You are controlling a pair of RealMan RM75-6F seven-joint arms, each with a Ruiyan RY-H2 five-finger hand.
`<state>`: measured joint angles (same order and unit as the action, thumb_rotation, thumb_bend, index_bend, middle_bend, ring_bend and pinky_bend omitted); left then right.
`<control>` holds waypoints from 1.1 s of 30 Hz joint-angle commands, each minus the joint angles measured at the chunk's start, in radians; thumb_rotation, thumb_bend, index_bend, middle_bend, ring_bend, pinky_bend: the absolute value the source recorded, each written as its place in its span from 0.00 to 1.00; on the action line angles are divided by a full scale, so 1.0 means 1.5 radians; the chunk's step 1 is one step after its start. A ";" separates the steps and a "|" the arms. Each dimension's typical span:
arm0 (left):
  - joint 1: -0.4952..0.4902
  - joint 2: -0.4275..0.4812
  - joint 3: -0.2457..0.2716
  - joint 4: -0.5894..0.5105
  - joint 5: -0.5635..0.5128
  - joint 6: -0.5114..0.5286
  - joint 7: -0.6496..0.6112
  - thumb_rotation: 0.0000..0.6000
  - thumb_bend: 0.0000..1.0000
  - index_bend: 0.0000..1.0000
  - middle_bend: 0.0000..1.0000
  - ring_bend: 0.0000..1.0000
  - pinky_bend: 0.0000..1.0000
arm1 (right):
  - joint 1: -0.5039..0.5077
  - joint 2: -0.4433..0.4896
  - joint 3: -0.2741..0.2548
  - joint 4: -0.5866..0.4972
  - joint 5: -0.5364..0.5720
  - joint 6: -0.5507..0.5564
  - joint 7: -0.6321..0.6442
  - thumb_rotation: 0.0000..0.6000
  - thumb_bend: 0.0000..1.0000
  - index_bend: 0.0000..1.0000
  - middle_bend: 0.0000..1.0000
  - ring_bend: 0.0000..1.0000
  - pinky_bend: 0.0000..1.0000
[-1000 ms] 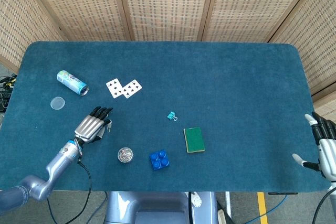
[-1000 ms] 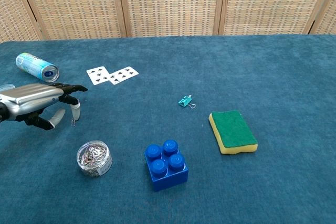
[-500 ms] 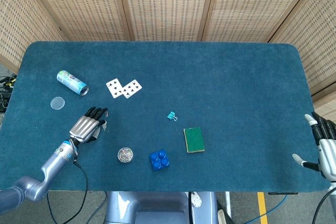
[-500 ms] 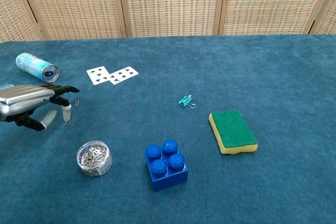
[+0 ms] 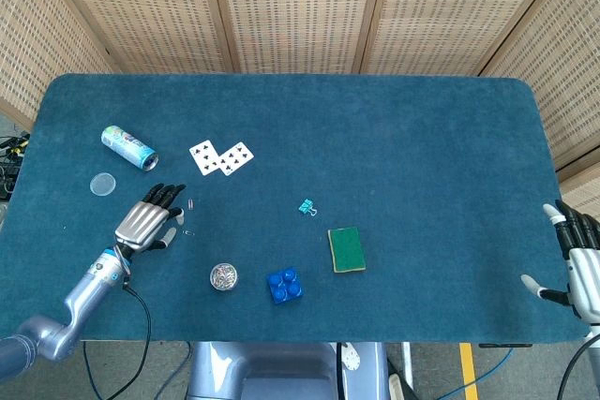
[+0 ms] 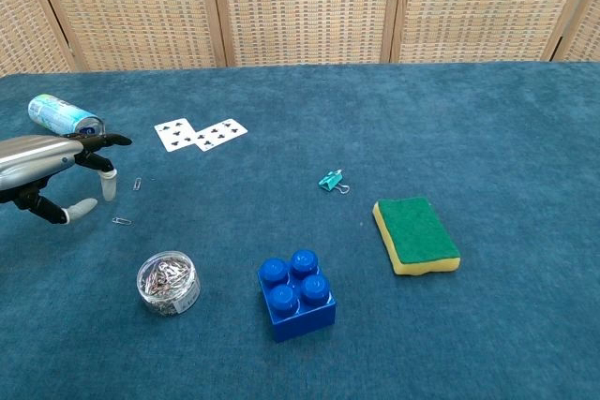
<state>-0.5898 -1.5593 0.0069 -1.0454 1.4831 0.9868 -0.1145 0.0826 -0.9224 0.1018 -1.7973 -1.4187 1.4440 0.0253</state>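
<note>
Two paper clips (image 6: 129,201), thin, light, slippery wire best pinched across their flat loops, lay loose on the table (image 5: 422,138) beside my left hand (image 5: 145,222), which I had drawn back toward the can (image 5: 128,146), fingers spread, holding nothing.

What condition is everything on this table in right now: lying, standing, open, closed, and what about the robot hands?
Left robot hand: holds nothing, fingers apart, over the table.
Right robot hand: holds nothing, fingers apart.
Can: lying on its side.
Paper-clip jar: upright, lidless, full.
Clear lid: lying flat.
Two loose paper clips: lying flat.
Playing cards: face up.
Sponge: green side up.
Blue brick: studs up.
</note>
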 commanded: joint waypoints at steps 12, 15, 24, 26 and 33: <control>-0.005 -0.021 -0.008 0.003 -0.009 -0.011 0.010 1.00 0.33 0.47 0.00 0.00 0.00 | 0.000 0.000 0.001 0.001 0.003 -0.001 0.002 1.00 0.00 0.00 0.00 0.00 0.00; -0.003 -0.024 -0.007 0.004 -0.008 -0.009 0.009 1.00 0.32 0.47 0.00 0.00 0.00 | 0.000 0.000 0.001 0.002 0.002 -0.001 0.003 1.00 0.00 0.00 0.00 0.00 0.00; -0.005 -0.031 -0.010 0.010 -0.010 -0.011 0.014 1.00 0.36 0.49 0.00 0.00 0.00 | 0.000 0.001 0.001 0.003 0.002 0.000 0.007 1.00 0.00 0.00 0.00 0.00 0.00; -0.006 -0.033 -0.011 0.010 -0.012 -0.015 0.017 1.00 0.37 0.49 0.00 0.00 0.00 | 0.000 0.001 0.001 0.003 0.002 -0.001 0.006 1.00 0.00 0.00 0.00 0.00 0.00; -0.008 -0.039 -0.014 0.013 -0.019 -0.021 0.027 1.00 0.38 0.50 0.00 0.00 0.00 | 0.000 0.001 0.000 0.003 0.002 -0.002 0.006 1.00 0.00 0.00 0.00 0.00 0.00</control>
<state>-0.6011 -1.6184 -0.0143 -1.0266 1.4539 0.9548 -0.0737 0.0833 -0.9209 0.1026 -1.7929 -1.4157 1.4407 0.0345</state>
